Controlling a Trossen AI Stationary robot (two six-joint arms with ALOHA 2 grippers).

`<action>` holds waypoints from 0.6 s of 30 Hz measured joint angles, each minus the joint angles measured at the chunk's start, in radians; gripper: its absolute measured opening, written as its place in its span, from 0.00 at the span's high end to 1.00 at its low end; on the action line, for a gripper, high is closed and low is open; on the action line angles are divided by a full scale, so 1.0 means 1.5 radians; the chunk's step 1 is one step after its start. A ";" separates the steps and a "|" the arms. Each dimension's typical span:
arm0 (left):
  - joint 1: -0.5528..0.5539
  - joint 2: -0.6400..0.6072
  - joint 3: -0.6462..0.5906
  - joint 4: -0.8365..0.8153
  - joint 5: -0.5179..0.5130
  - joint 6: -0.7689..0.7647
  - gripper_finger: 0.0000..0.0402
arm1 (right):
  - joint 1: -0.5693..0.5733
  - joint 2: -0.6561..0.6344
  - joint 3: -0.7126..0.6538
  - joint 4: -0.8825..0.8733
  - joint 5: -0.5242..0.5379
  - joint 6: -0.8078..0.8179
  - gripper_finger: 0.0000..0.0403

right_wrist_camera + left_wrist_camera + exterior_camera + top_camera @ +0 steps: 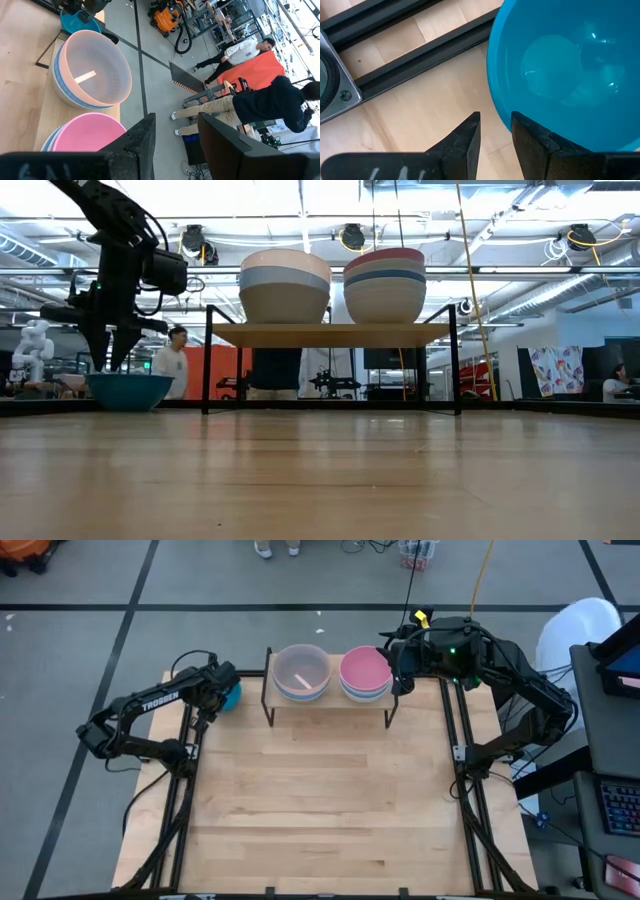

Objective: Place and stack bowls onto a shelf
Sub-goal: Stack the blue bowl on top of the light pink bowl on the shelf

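Left gripper [495,137] open, jaws straddling blue bowl [570,70] rim on surface [330,800]. Right gripper [175,135] open, empty, beside pink-topped stack [365,675] on shelf [330,335].

right gripper [172,132]: fingers apart, holding nothing | shelf [50,107]: pink-topped stack [87,132], peach-topped stack [92,70] | floor beyond: two people [260,102]

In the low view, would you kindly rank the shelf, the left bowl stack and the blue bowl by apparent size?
1. Shelf, largest.
2. Left bowl stack.
3. Blue bowl, smallest; it shows less height, standing alone on the table under the left claw.
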 joint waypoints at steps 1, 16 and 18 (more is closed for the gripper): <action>0.003 0.000 0.000 0.000 0.000 0.000 0.72 | 0.000 0.000 0.000 0.000 0.000 0.000 0.65; 0.011 0.000 -0.056 0.092 0.012 0.004 0.72 | 0.000 0.000 0.000 0.000 0.000 -0.020 0.65; 0.011 0.000 -0.056 0.101 0.003 0.003 0.72 | 0.000 0.000 0.000 0.000 0.000 -0.020 0.65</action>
